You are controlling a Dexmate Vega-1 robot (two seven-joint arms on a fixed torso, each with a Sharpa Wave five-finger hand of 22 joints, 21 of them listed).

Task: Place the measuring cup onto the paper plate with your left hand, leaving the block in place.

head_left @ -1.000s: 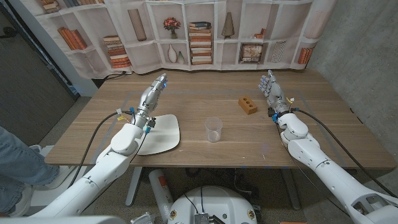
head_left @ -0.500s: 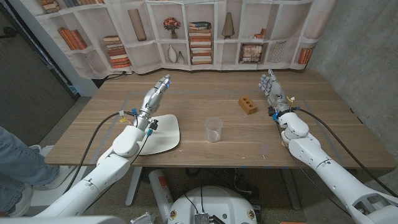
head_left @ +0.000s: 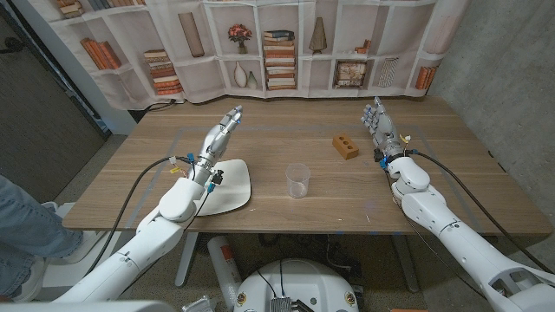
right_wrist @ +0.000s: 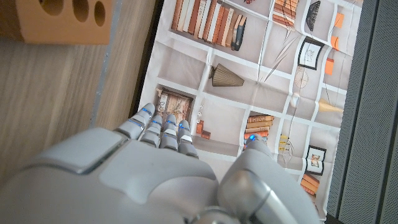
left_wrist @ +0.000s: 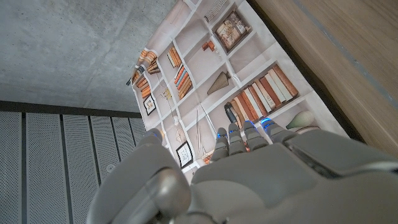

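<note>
Now the left hand, empty with fingers extended, is hovering above the paper plate, not yet reaching for the clear measuring cup standing between plate and wooden block, so a rightward reach is needed.

My head camera looked down over the table, while each wrist camera, close behind its hand, faced the bookshelf backdrop they all shared.
</note>
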